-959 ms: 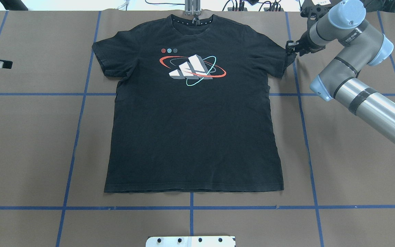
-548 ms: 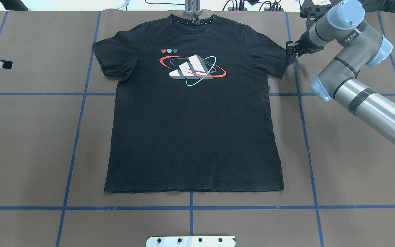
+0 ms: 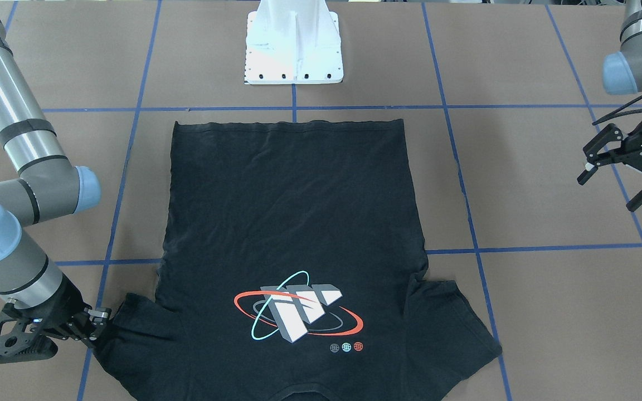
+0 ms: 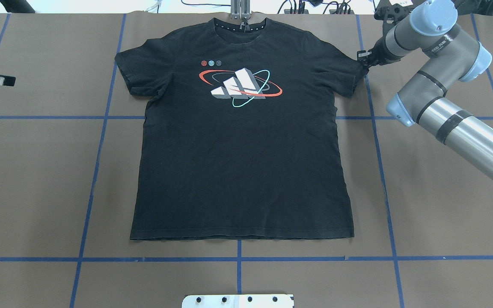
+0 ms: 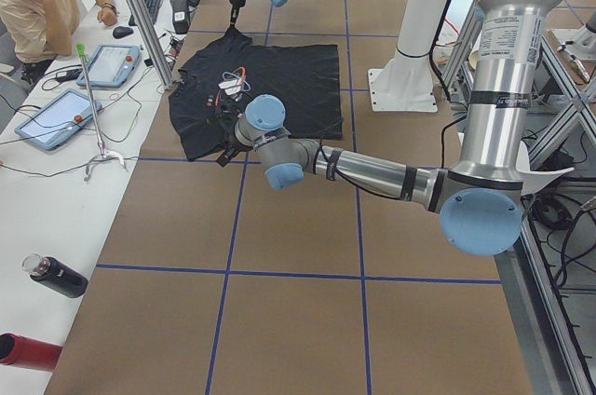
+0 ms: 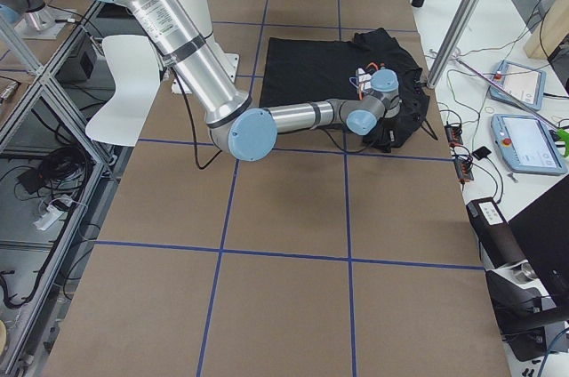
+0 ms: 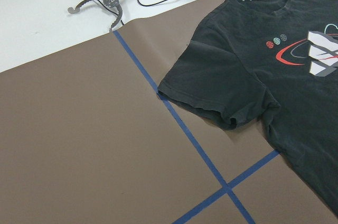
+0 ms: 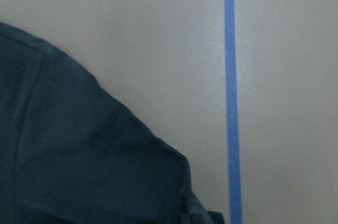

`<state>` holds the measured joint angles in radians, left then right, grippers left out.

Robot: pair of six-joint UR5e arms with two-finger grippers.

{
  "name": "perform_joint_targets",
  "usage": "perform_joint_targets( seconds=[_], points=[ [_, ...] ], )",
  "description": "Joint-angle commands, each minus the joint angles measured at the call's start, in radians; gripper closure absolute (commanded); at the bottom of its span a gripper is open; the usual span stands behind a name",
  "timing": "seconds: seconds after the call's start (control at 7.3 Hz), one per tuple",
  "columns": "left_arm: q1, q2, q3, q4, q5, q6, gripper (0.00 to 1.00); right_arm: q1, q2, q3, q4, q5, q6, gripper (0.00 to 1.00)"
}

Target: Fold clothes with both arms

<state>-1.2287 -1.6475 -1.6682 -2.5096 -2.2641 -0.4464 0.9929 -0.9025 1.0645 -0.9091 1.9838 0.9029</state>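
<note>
The left end effector (image 3: 605, 195) hangs wide open and empty near the left edge of the bench (image 4: 443, 214). The T-shirt (image 4: 238, 171) lies flat mid-bench, collar toward the far edge. The right end effector (image 4: 363, 60), jaws closed, pinches its sleeve (image 4: 349, 77), so the right arm is nearer.

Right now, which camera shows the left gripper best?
Exterior front-facing: the left gripper hangs open in full view, apart from the T-shirt. Overhead catches only its tip at the frame edge; exterior left shows it small against the dark T-shirt; its wrist camera shows none of it.
</note>
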Motion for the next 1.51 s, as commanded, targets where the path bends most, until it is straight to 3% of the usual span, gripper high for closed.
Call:
perform_joint_targets(
  seconds=[0.0, 0.14, 0.27, 0.55, 1.23, 1.37],
  points=[
    [0.000, 0.000, 0.001, 0.000, 0.000, 0.000, 0.00, -0.052, 0.072, 0.080, -0.119, -0.035, 0.159, 1.00],
    [0.000, 0.002, 0.001, 0.000, 0.000, 0.000, 0.00, -0.104, 0.120, 0.072, -0.135, -0.134, 0.248, 1.00],
    [0.000, 0.002, 0.002, 0.000, 0.002, 0.002, 0.00, -0.143, 0.173, 0.060, -0.180, -0.179, 0.305, 1.00],
    [0.000, 0.002, 0.002, 0.000, 0.000, 0.000, 0.00, -0.213, 0.282, -0.068, -0.185, -0.304, 0.417, 1.00],
    [0.000, 0.000, 0.008, 0.000, 0.000, 0.000, 0.00, -0.231, 0.395, -0.201, -0.182, -0.318, 0.495, 1.00],
    [0.002, -0.009, 0.024, 0.000, 0.000, -0.002, 0.00, -0.232, 0.398, -0.199, -0.182, -0.321, 0.493, 0.01]
  ],
)
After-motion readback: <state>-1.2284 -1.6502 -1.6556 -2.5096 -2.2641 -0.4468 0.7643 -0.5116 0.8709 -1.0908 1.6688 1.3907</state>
